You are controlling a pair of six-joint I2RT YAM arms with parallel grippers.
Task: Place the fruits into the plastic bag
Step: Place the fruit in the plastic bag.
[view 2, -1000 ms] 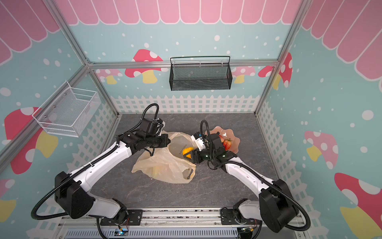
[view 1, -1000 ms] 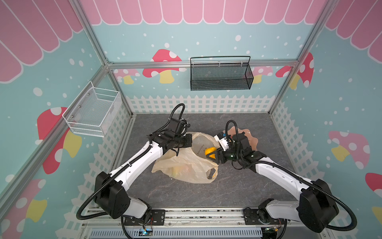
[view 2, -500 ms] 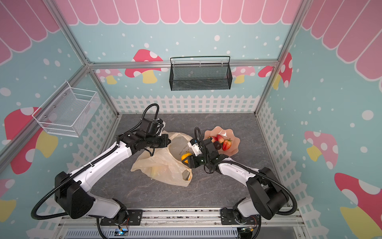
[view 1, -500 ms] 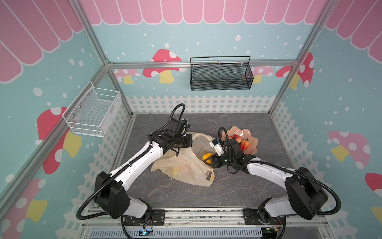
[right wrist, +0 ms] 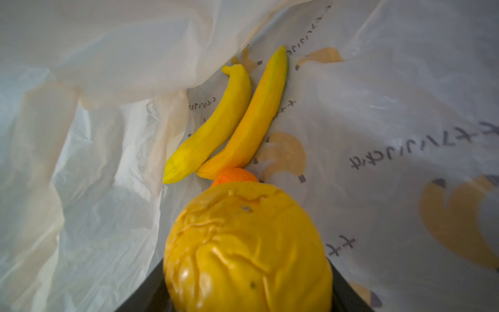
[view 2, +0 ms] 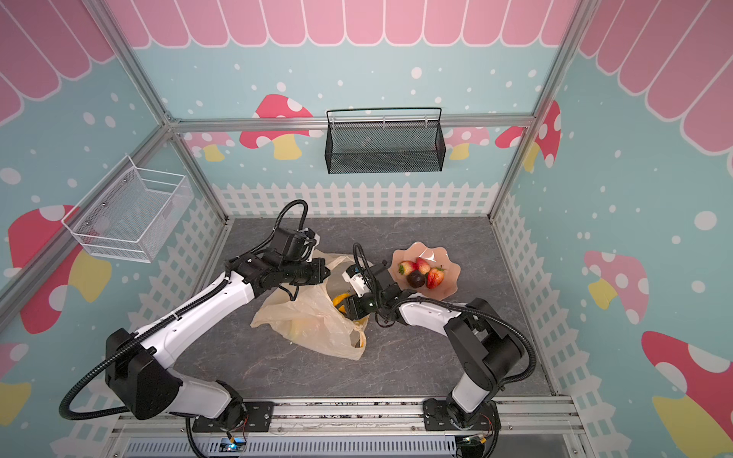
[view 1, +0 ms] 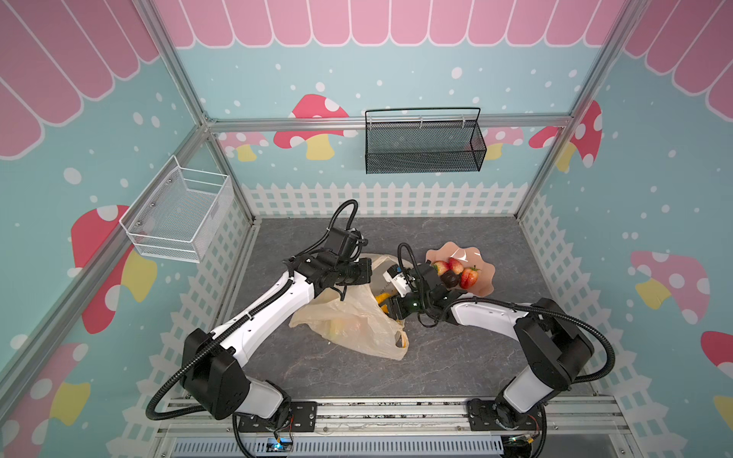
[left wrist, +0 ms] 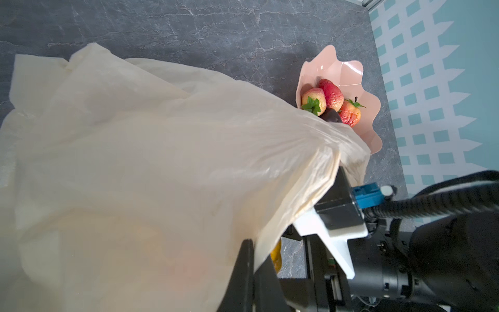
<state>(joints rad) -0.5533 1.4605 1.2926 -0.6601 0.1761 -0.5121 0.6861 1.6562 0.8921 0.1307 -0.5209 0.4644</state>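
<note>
bag (view 1: 357, 321) mouth occupied by right hand (view 1: 384, 305) with lumpy fruit (right wrist: 248, 251) — bowl (view 1: 483, 273) beside, front tabletop (view 1: 436, 368) bare

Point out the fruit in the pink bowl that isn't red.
The dark purple fruit. The other three red fruits in the pink bowl carry green leaves; it lies between them.

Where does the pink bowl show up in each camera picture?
In both top views: the pink bowl on the table, right of the plastic bag.
Left wrist: pink bowl beyond the raised edge of the plastic bag, partly hidden by it.
Right wrist: not in it.
Shared landmark: the plastic bag, in all four.
</note>
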